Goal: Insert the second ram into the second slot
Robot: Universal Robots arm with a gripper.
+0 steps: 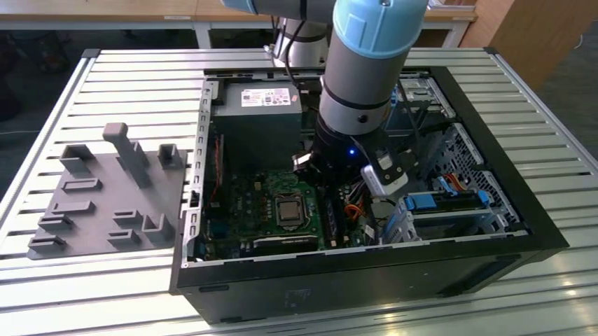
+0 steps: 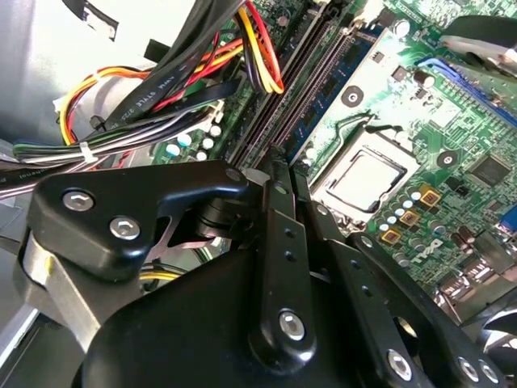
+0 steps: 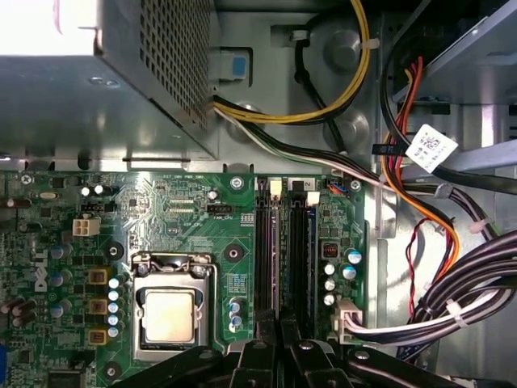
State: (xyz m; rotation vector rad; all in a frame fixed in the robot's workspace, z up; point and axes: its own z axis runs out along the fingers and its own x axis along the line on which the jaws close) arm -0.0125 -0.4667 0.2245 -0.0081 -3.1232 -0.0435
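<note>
Seemingly seated on edge among the memory slots [image 3: 284,250] beside the processor socket [image 3: 170,311], the second ram [image 2: 327,85] is a light, stiff, fragile blue stick, best pinched along its bare long edges, while the gripper [image 2: 273,174] hangs just over the slots, fingers drawn together.

Exterior high; wrist views near motherboard [image 3: 202,242]

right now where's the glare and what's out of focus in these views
In the first wrist view, light blows out the power supply at one corner, while the motherboard is evenly lit and sharp. In the second wrist view, the tool looms dark and soft up close. In the exterior view, the slatted table shines pale and the case interior lies in shadow.
</note>
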